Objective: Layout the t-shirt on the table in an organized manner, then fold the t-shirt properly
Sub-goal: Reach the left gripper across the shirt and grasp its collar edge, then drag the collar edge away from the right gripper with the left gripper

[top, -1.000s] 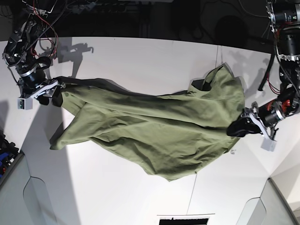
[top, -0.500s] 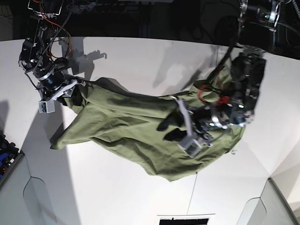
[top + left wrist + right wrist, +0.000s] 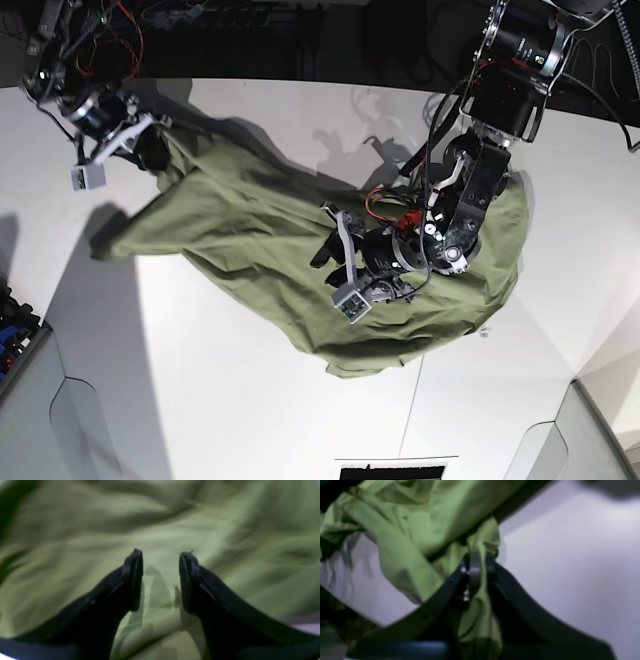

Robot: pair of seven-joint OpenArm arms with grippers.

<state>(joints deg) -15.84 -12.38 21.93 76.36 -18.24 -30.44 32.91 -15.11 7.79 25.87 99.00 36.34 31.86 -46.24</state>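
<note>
The olive green t-shirt (image 3: 250,230) lies crumpled and stretched across the white table (image 3: 230,400). My right gripper (image 3: 152,152) is at the back left, shut on a corner of the shirt and holding it up; the right wrist view shows its gripper (image 3: 476,562) pinching a fold of the t-shirt (image 3: 425,525) above the table (image 3: 570,555). My left gripper (image 3: 325,258) reaches over the middle of the shirt. In the left wrist view the gripper (image 3: 161,557) is open and empty just above the wrinkled t-shirt (image 3: 160,517).
A thin dark seam (image 3: 410,420) crosses the table at the front. Grey panels (image 3: 90,430) flank the front corners, with blue items (image 3: 12,312) at the left edge. A dark backdrop with cables runs along the back edge.
My left arm has moved from the shirt's right edge and swung over its middle, still open. My right gripper has pulled its corner up and toward the back left, dragging the shirt along.
</note>
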